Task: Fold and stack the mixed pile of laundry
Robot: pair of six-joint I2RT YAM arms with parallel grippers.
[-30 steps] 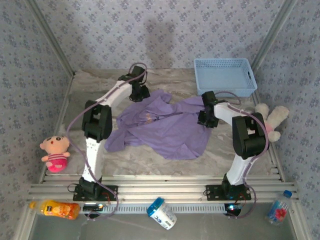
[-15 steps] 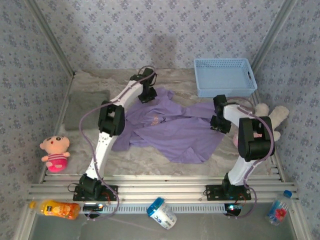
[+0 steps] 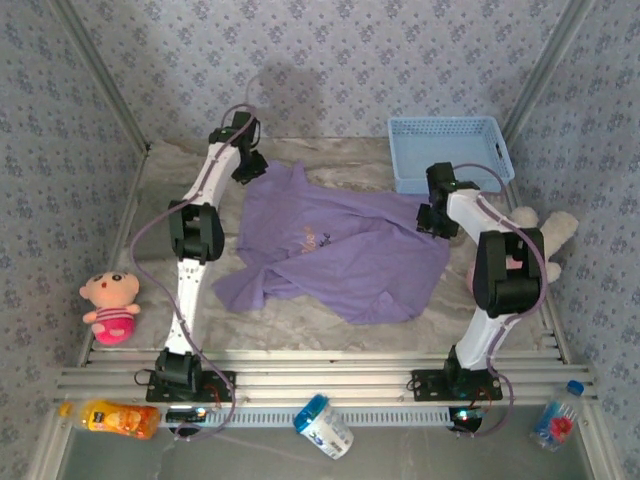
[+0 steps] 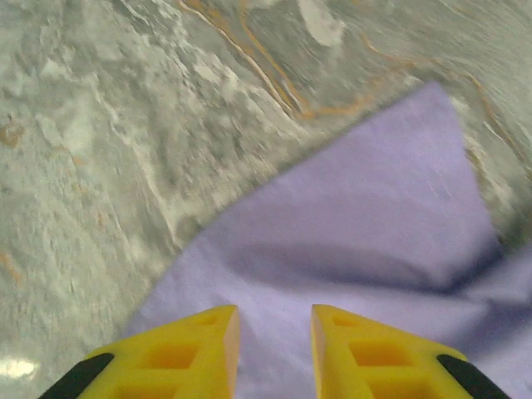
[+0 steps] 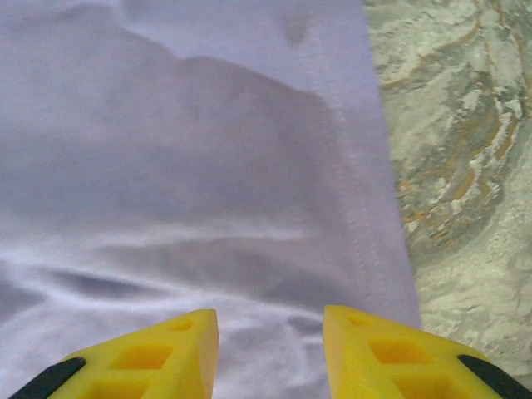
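Prob. to flatten the T-shirt (image 3: 340, 255) for folding, L gripper (image 4: 274, 322) & R gripper (image 5: 270, 326) hung part-spread, pinching nothing, its edges just beneath.

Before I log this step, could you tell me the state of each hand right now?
Left hand: open, over the purple T-shirt, holding nothing.
Right hand: open, over the T-shirt, holding nothing.

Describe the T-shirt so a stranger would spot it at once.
Start at the marbled table. Spread across its middle, nearer than the blue basket at the far right, lies the T-shirt. It is the only lavender cloth, with small chest lettering; the doll at the left edge and the plush at the right are stuffed toys.
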